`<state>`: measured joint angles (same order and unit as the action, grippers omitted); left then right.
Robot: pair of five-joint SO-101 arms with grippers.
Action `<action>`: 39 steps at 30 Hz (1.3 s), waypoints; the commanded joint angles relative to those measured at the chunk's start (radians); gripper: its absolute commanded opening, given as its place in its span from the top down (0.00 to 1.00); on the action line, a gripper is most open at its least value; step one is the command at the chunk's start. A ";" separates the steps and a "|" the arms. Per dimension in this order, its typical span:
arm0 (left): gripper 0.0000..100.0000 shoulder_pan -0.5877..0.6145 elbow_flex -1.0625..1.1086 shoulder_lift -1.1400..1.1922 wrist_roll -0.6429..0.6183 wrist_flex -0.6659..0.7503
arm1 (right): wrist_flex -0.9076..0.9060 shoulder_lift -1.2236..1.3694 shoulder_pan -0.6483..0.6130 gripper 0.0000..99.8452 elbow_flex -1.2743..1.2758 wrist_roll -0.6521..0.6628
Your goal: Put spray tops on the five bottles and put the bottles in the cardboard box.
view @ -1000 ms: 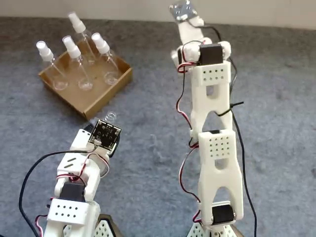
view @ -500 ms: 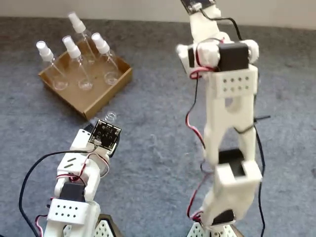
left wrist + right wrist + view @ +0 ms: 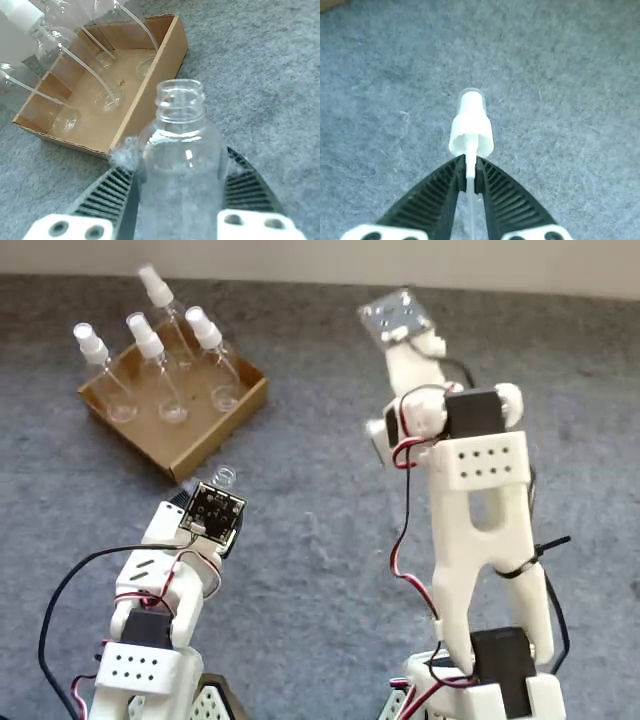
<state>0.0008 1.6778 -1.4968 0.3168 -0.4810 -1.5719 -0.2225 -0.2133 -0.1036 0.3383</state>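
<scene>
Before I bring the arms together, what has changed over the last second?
The right arm swung up, then drew back toward its base, with the right gripper shut on the spray top. The left gripper with the open bottle and the four capped bottles in the cardboard box stayed put.

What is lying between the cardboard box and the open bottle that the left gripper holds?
Nothing: between cardboard box and bottle the high view shows bare grey carpet.
</scene>
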 commanded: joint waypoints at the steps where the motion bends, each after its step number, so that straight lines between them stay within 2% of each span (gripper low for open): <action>1: 0.94 -0.015 0.025 -0.016 0.009 0.015 | 0.200 -0.070 -0.002 0.99 0.239 0.006; 6: 0.94 -0.015 0.025 -0.016 0.009 0.015 | 0.400 -0.091 -0.002 0.99 0.463 0.006; 14: 0.94 -0.015 0.025 -0.016 0.009 0.015 | 0.595 -0.090 0.007 0.99 0.714 0.008; 19: 0.94 -0.015 0.025 -0.016 0.009 0.017 | 0.555 -0.091 0.008 0.97 0.750 0.008; 26: 0.94 -0.015 0.025 -0.016 0.009 0.017 | 0.460 -0.091 0.004 0.79 0.750 0.028; 30: 0.94 -0.015 0.025 -0.016 0.009 0.017 | 0.417 -0.091 0.002 0.78 0.750 0.123; 39: 0.94 -0.015 0.025 -0.016 0.009 0.015 | 0.475 -0.082 -0.036 0.78 0.757 0.126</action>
<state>0.0008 1.6778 -1.4968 0.3168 -0.4810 -1.1408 -0.2685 -0.2117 0.6559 0.4534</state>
